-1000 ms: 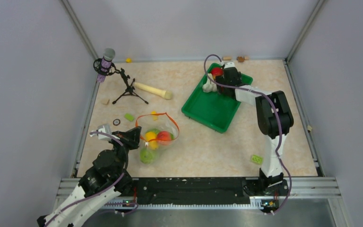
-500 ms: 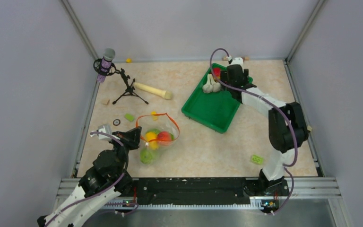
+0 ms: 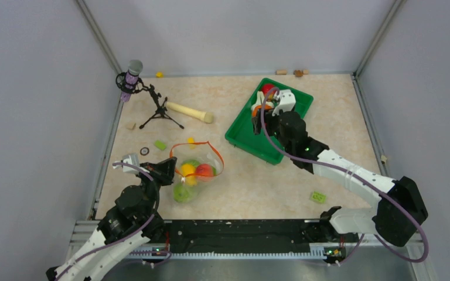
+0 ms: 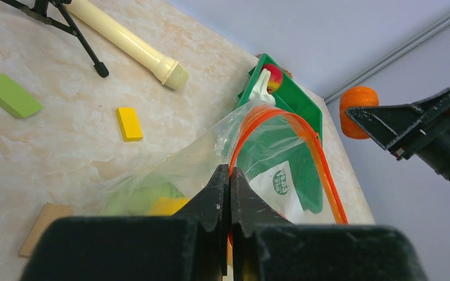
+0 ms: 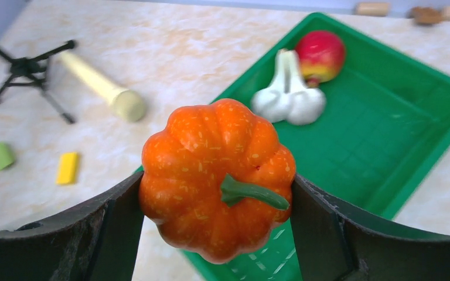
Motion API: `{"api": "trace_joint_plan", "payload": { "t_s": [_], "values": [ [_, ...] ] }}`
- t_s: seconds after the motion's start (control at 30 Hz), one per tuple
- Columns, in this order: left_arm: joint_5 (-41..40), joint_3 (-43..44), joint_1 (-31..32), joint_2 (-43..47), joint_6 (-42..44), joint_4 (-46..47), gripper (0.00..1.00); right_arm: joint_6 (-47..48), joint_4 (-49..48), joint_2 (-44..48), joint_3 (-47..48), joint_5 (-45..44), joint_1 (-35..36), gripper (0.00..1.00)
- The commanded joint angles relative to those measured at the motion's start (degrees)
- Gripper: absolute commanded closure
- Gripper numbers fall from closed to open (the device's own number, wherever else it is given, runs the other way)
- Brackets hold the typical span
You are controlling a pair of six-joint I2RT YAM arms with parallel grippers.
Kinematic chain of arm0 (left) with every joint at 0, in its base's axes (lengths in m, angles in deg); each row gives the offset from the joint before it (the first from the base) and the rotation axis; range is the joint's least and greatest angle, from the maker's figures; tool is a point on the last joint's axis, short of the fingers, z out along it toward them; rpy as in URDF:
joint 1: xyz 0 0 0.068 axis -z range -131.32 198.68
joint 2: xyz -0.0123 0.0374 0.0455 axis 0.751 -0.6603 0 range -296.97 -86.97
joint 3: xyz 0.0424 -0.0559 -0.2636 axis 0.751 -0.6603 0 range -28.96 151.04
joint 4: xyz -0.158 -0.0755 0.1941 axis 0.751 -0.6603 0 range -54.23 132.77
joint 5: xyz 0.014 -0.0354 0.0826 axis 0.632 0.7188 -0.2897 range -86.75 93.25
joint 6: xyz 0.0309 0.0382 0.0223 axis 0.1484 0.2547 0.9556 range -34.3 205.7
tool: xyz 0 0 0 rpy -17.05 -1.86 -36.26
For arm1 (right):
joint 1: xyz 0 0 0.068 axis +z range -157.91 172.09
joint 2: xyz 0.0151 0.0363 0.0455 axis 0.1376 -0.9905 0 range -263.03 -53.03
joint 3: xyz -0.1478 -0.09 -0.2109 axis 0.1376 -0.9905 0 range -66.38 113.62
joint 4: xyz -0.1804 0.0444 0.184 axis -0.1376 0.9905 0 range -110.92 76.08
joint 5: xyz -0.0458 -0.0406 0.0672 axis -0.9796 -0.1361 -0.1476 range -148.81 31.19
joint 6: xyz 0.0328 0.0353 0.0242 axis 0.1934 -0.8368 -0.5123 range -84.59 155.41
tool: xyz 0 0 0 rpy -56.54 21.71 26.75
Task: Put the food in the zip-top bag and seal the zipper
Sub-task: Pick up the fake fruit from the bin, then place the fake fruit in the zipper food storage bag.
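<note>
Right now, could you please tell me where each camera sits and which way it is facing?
Top external: above and behind the bases, looking down on the table; the left arm and right arm show.
Left wrist: on the left arm, looking past the left claw, shut on the zipper, towards the green tray.
Right wrist: on the right arm, looking down over the pumpkin in the right claw into the tray.
Shared: both wrist views show the garlic and red apple.

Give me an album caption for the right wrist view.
Right pincer grips an orange pumpkin over the green tray, where garlic and a red fruit lie.
</note>
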Motion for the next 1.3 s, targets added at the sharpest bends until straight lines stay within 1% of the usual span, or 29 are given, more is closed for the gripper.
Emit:
{"api": "trace_joint_plan", "payload": {
  "t_s": [0.0,0.1,0.27,0.4,0.5,0.6,0.7,1.0,1.27],
  "values": [
    [0.55,0.93,-0.01,2.25,-0.29,1.02,1.00,-6.38,-8.69,6.09,-4.97,3.69,6.53,0.51],
    [0.50,0.85,-0.02,2.25,-0.35,0.97,1.00,-6.15,-13.44,8.43,-7.56,3.11,11.48,0.50],
    [0.78,1.29,-0.01,2.40,-0.40,0.56,1.00,-5.39,-15.13,8.81,-7.72,4.66,18.88,0.50],
    [1.05,1.29,0.04,2.43,-0.41,0.62,1.00,-0.60,-20.85,8.22,-8.17,4.44,25.55,0.50],
    [1.22,1.29,-0.01,2.43,-0.37,0.68,1.00,2.78,-23.28,6.30,-6.86,7.32,28.52,0.49],
    [1.31,1.36,-0.02,2.48,-0.38,0.63,1.00,3.05,-23.77,3.18,-4.54,11.22,29.82,0.47],
    [1.18,1.42,-0.01,2.58,-0.40,0.51,1.00,3.71,-23.37,-0.32,-1.98,13.33,31.30,0.45],
    [1.48,1.38,-0.02,2.71,-0.40,0.60,1.00,4.19,-22.98,-5.42,1.68,14.03,33.63,0.39],
    [1.49,1.29,-0.02,2.71,-0.43,0.66,1.00,2.48,-18.30,-9.48,5.68,12.97,33.70,0.35]
  ]
}}
